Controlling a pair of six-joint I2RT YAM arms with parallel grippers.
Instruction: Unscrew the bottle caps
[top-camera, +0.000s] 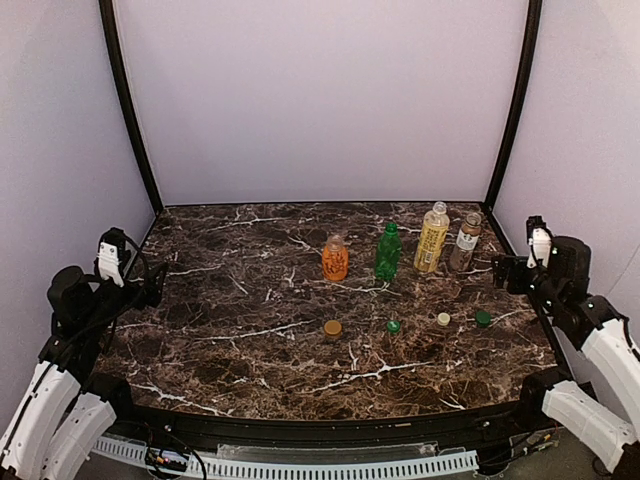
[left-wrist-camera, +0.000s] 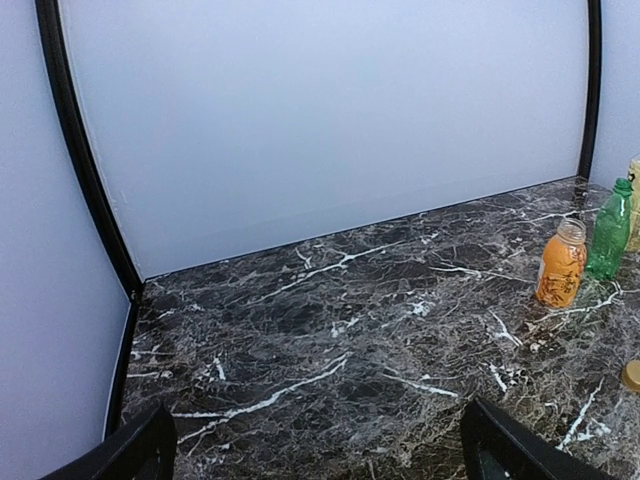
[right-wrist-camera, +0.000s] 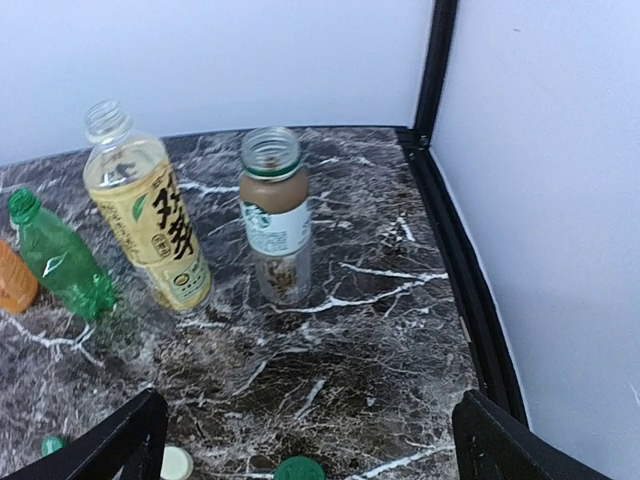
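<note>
At the dark marble table's (top-camera: 230, 340) two o'clock we find the squat orange bottle (top-camera: 335, 260), green bottle (top-camera: 388, 252), tall yellow bottle (top-camera: 432, 238) and clear bottle (top-camera: 465, 242), all plastic, uncapped, their round caps (top-camera: 394, 326) at four o'clock, while left jaws and right jaws gape empty, presumably parked, work done.

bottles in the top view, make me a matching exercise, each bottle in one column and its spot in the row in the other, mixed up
Column one
1. orange bottle
2. green bottle
3. yellow bottle
4. clear bottle

Column two
A. right end of the row
B. left end of the row
C. third from the left
D. second from the left

Pairs: 1-B, 2-D, 3-C, 4-A
</note>
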